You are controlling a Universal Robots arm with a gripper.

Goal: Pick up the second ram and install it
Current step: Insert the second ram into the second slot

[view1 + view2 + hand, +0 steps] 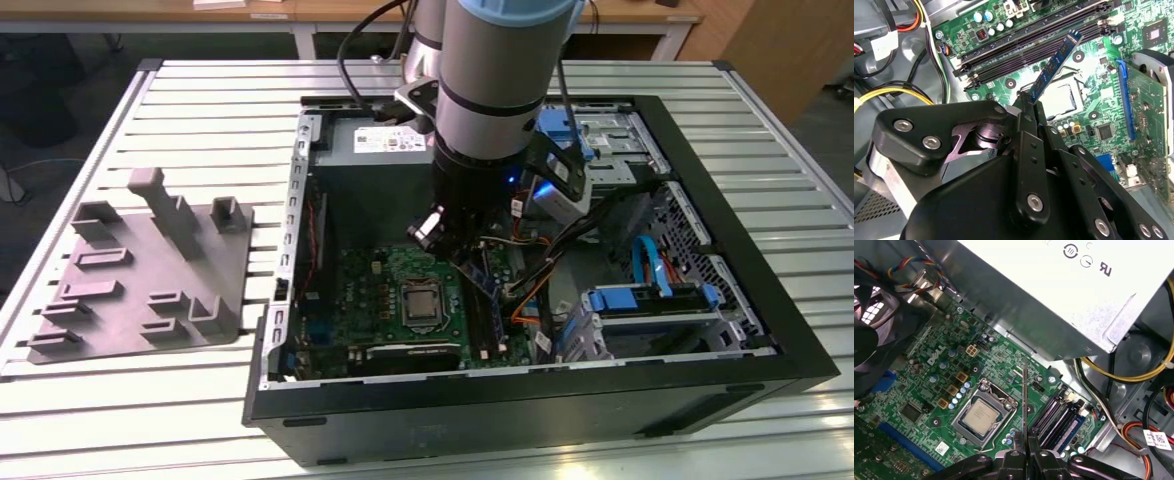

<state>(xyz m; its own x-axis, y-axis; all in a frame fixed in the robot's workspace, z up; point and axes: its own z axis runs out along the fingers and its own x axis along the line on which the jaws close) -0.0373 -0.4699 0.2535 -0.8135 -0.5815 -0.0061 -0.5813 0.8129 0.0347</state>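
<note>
My gripper (454, 245) hangs inside the open computer case, over the green motherboard (380, 295). It is shut on the second ram (1056, 65), a thin blue-green stick that juts out from the fingertips. In the first wrist view the ram (1025, 405) is seen edge-on as a thin line rising from the gripper (1025, 452). The stick is held in the air beside the processor socket (981, 415), close to the long black memory slots (1039, 40). In the second wrist view the gripper (1026, 102) clamps the stick's near end.
The grey power supply (367, 140) fills the case's far side. Cables (561, 250) and blue drive cages (641, 300) crowd the exterior view's right. A black fan (864, 340) stands by the board. A grey moulded fixture (140, 270) lies on the slatted table (200, 90).
</note>
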